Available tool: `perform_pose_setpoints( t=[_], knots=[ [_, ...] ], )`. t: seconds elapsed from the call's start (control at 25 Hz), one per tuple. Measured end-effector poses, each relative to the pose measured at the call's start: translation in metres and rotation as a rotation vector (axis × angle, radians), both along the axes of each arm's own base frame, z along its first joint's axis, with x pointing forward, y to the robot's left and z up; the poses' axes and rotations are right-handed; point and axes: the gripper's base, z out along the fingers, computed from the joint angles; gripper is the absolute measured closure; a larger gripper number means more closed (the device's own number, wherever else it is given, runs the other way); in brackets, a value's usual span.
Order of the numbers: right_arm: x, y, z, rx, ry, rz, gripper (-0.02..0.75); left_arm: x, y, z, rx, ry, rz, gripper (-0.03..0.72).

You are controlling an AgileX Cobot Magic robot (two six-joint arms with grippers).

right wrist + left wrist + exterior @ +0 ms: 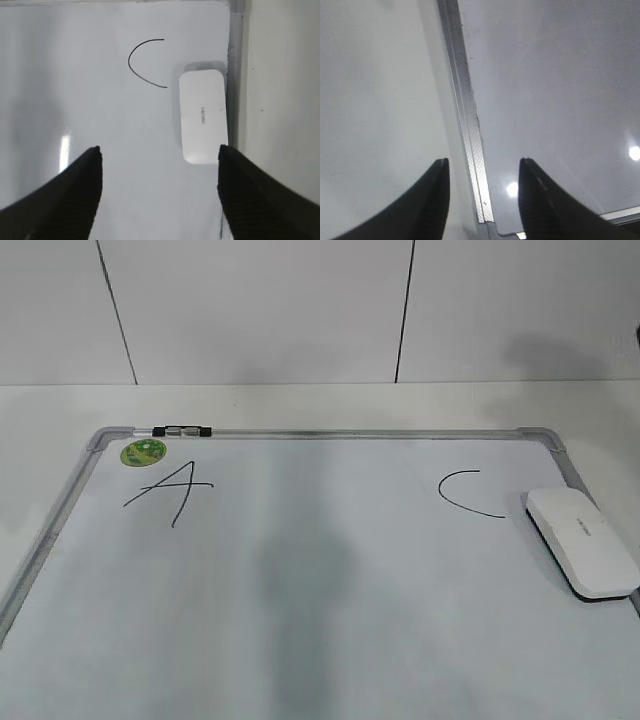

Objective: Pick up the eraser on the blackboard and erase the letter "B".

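White plastic, the eraser (582, 541) lies flat on the blackboard (300, 620) at about 3 o'clock in my exterior view, hard against the grey frame on that side. Just beside it, toward 9 o'clock, I read a hand-drawn "C" (468, 494); well apart, near 10 o'clock, an "A" (170, 490) under a round green sticker (144, 452). A small black-and-silver clip (182, 430) sits on the top frame rail. Between "A" and "C" I see bare board; no "B" shows. The eraser carries small grey lettering, too small for me to read. My right gripper (159, 155) hangs released, jaws spread, eraser just ahead at 1 o'clock. My left gripper (482, 167) is likewise released, straddling the frame edge over the pale tabletop (375, 100).
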Motion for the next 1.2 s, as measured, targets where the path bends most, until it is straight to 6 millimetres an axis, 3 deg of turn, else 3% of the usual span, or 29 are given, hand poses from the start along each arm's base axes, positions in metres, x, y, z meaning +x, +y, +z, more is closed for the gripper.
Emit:
perform_pose_setpoints(
  t=[0.12,0.16,0.24,0.4,0.44,0.52,0.6,0.8,0.88,0.96,1.2],
  knots=[
    [-0.028,-0.001,0.003,0.014,-0.020,0.003,0.166,-0.022,0.001,0.032,-0.006,-0.114,0.000,0.349],
    [-0.050,-0.002,0.004,0.019,-0.037,0.005,0.166,-0.031,0.001,0.042,-0.008,-0.157,0.000,0.349],
    [-0.076,-0.003,0.003,0.020,-0.060,0.006,0.167,-0.050,0.002,0.061,-0.012,-0.238,-0.001,0.354],
    [-0.127,-0.006,-0.003,0.024,-0.127,0.007,0.167,-0.097,0.002,0.098,-0.051,-0.413,-0.002,0.359],
    [-0.131,-0.006,-0.004,0.024,-0.133,0.007,0.167,-0.111,0.002,0.104,-0.060,-0.454,-0.003,0.360],
    [-0.158,-0.008,-0.010,0.027,-0.180,0.008,0.167,-0.135,0.003,0.111,-0.065,-0.518,-0.006,0.360],
    [-0.187,-0.010,-0.015,0.030,-0.242,0.009,0.167,-0.160,0.005,0.111,-0.051,-0.572,-0.007,0.360],
    [-0.230,-0.012,-0.035,0.015,-0.346,0.036,0.167,-0.202,0.010,0.086,-0.013,-0.612,-0.005,0.374],
    [-0.234,-0.012,-0.038,0.011,-0.358,0.043,0.167,-0.218,0.011,0.071,-0.014,-0.623,-0.005,0.384],
    [-0.251,-0.013,-0.059,-0.001,-0.390,0.058,0.167,-0.232,0.012,0.057,-0.014,-0.641,-0.006,0.391],
    [-0.267,-0.014,-0.102,-0.021,-0.406,0.083,0.167,-0.272,0.015,0.023,-0.002,-0.765,-0.002,0.402]
  ],
)
